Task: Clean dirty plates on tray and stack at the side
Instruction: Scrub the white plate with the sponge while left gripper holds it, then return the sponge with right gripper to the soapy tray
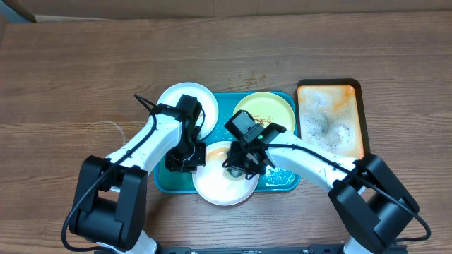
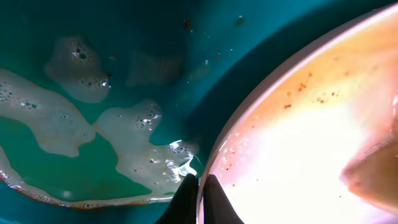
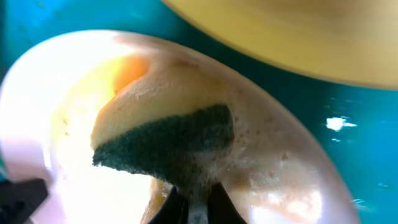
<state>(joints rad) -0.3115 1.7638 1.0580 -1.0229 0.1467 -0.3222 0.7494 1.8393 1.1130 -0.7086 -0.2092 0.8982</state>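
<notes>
Left gripper (image 2: 200, 200) pinches rim of smeared round white plate (image 1: 220, 189), front of foamy rectangular teal-blue plastic tray (image 2: 143, 37). Right gripper (image 3: 193, 202) clamps yellow-and-green sponge (image 3: 165, 134) onto it. Risk: soapy rim slips under scrubbing push.

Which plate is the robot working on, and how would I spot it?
Find the teal tray on the wooden table. On it, take the white plate nearest the robot, overhanging the front rim. Only it has a sponge pressed on it.
</notes>
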